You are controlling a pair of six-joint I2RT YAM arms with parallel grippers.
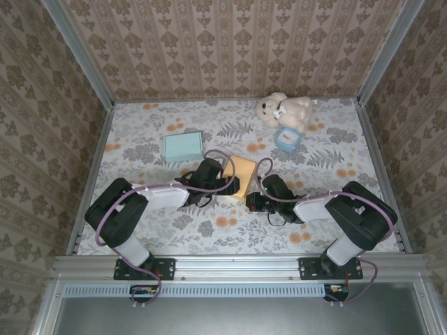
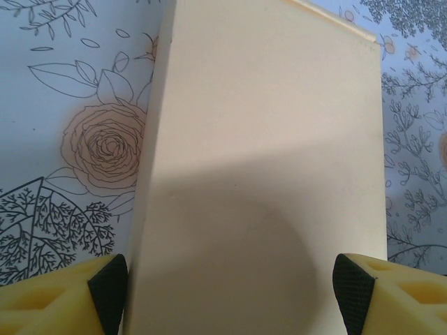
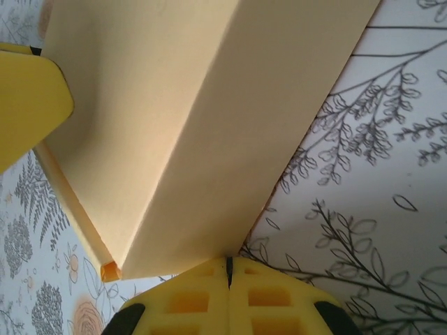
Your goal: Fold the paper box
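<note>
Cream card fills the middle of the scene: the paper box (image 1: 242, 176) is seen lying at the centre of the floral table (image 1: 209, 230), between the two arms. From the top camera its near-left edge is covered by the left arm's wrist, so its full outline is not made out. In the left wrist view its near end is cut off at the bottom of the frame. The left end effector (image 2: 230, 293) is held wide apart, over the box, with one black pad (image 2: 108, 289) by its left edge and the other over its top face. The pads appear to sit just against the card, though firm contact cannot be confirmed. The right end effector (image 3: 229, 279) is closed, fingers together, its tips set against the box's lower edge near a corner; no card is seen between them. A yellow finger (image 3: 31, 105) is cut off at the left of that view. A teddy bear (image 1: 283, 110) and a teal box (image 1: 183, 146) are noted well apart, farther back.
</note>
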